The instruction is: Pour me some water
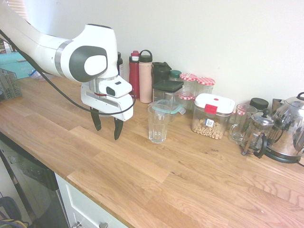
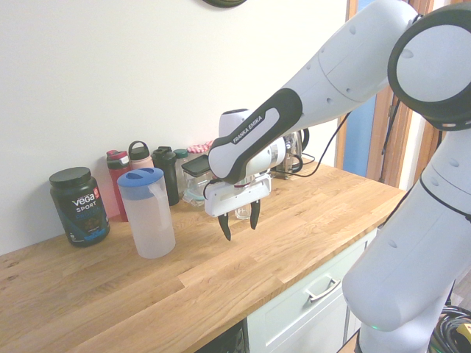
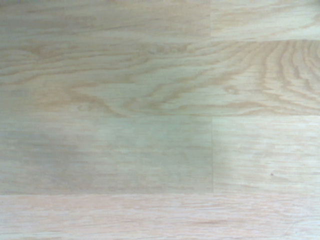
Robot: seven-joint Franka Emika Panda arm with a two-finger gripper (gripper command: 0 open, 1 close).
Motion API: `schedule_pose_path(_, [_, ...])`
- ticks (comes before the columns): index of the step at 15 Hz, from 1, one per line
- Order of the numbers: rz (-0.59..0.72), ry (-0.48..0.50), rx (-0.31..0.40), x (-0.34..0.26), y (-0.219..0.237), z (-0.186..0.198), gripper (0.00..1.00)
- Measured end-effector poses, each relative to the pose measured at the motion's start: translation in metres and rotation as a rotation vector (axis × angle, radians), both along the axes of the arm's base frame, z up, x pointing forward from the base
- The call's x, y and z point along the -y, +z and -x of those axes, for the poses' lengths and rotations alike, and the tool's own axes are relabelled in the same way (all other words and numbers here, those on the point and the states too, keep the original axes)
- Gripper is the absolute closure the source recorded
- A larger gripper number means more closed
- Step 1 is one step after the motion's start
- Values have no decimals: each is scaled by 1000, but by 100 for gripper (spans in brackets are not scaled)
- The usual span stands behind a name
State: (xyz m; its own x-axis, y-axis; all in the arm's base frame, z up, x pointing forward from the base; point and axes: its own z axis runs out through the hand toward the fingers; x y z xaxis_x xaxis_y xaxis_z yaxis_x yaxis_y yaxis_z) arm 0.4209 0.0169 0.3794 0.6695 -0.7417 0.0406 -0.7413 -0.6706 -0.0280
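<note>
A tall frosted-white pitcher [image 2: 149,213] with a blue lid stands upright on the wooden counter [image 2: 221,279], in front of the bottles by the wall. I cannot make out the water through its cloudy wall. My gripper [image 2: 240,231] hangs open and empty just above the counter, to the pitcher's right and well apart from it. In the first exterior view the gripper [image 1: 108,133] points down, left of an empty clear drinking glass [image 1: 157,123]; the arm hides the pitcher there. The wrist view holds only bare wood grain [image 3: 160,120].
A red bottle [image 1: 134,73] and a pink bottle [image 1: 146,76] stand along the wall, then lidded jars and a cereal container [image 1: 211,116], a French press [image 1: 256,135] and a steel kettle [image 1: 290,128]. A dark Vega tub [image 2: 79,206] stands left of the pitcher.
</note>
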Motion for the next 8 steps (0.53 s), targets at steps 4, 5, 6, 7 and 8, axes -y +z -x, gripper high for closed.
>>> schedule_pose_path(4, [1, -3, -8, -7, 3, 3, 0])
schedule_pose_path(5, [5, 4, -2, -15, 10, 7, 0])
schedule_pose_path(6, [3, 19, 17, -26, 21, 14, 0])
schedule_pose_path(7, [-2, 40, 56, -39, 34, 22, 0])
schedule_pose_path(8, [-4, 64, 107, -54, 49, 33, 0])
